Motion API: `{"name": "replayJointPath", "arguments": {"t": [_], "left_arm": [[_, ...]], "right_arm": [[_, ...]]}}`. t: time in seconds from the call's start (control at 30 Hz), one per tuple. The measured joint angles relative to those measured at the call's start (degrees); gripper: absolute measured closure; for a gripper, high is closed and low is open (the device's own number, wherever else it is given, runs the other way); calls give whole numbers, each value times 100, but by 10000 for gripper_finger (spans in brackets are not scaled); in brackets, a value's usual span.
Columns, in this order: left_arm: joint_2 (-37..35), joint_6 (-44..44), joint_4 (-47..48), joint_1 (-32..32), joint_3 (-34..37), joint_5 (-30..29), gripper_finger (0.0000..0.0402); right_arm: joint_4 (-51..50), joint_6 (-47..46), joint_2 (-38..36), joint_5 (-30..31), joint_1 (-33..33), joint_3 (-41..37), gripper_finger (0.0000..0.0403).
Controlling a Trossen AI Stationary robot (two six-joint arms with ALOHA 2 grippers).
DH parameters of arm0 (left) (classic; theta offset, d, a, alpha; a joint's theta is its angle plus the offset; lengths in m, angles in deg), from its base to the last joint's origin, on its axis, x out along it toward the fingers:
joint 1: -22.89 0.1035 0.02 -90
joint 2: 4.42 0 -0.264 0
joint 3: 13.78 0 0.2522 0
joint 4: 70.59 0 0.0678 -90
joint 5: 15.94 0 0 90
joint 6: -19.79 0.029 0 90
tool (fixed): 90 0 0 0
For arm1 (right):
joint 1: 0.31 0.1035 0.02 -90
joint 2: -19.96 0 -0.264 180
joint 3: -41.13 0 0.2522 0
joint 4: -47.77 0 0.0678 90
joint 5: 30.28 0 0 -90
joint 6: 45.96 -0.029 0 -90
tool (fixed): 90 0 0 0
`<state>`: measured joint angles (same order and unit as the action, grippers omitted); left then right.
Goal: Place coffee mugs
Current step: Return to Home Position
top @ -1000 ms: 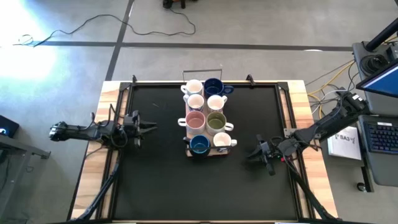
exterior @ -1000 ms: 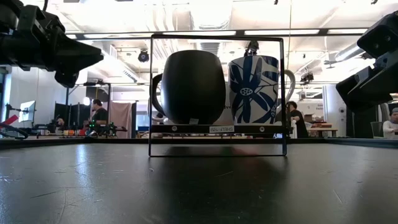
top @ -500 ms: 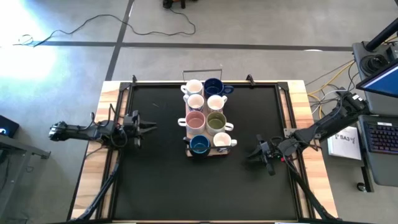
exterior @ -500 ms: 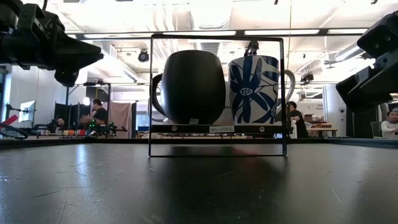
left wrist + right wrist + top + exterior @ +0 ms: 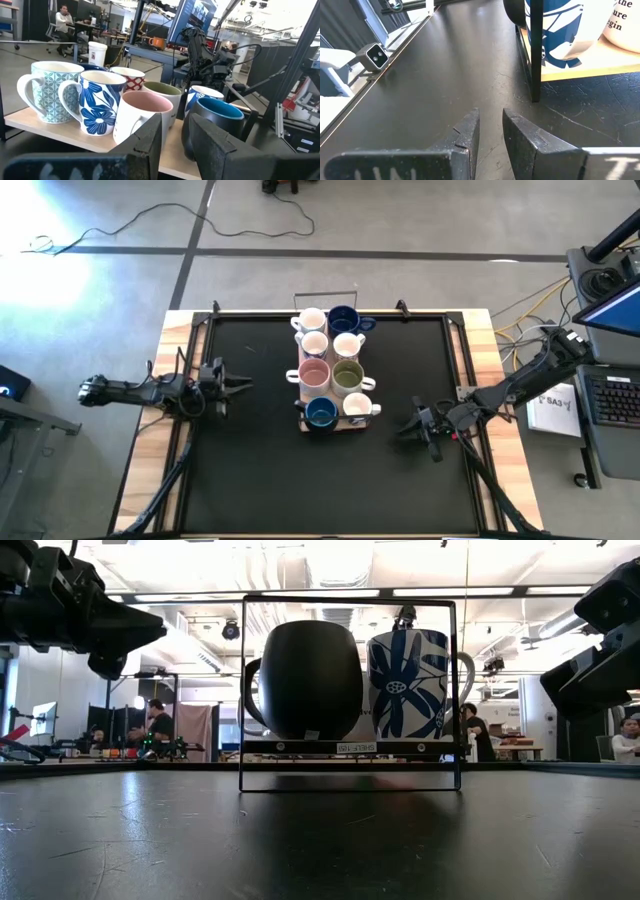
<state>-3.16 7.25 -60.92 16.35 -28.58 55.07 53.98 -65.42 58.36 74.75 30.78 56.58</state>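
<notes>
Mugs (image 5: 315,374) unmoved on shelf (image 5: 350,748); left pincer (image 5: 243,385), right pincer (image 5: 403,428) unchanged, slightly apart, empty.

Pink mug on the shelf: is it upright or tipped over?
Upright. From above, the pink mug shows its mouth facing up; the left wrist view shows it standing on the shelf.

Top cam looks straight down, low cam faces 12 from 6 o'clock. Wrist cams eye the shelf (image 5: 55,131) from 9 and 3.
</notes>
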Motion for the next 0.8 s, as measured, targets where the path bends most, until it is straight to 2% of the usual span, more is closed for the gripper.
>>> {"name": "replayJointPath", "arguments": {"t": [0.4, 0.8], "left_arm": [[0, 0, -19, 0, -6, 1, 319], [0, 0, -15, 0, -7, 3, 319]], "right_arm": [[6, 0, -387, 0, 0, -11, 328], [-14, 8, -1415, 0, 0, -94, 328]]}}
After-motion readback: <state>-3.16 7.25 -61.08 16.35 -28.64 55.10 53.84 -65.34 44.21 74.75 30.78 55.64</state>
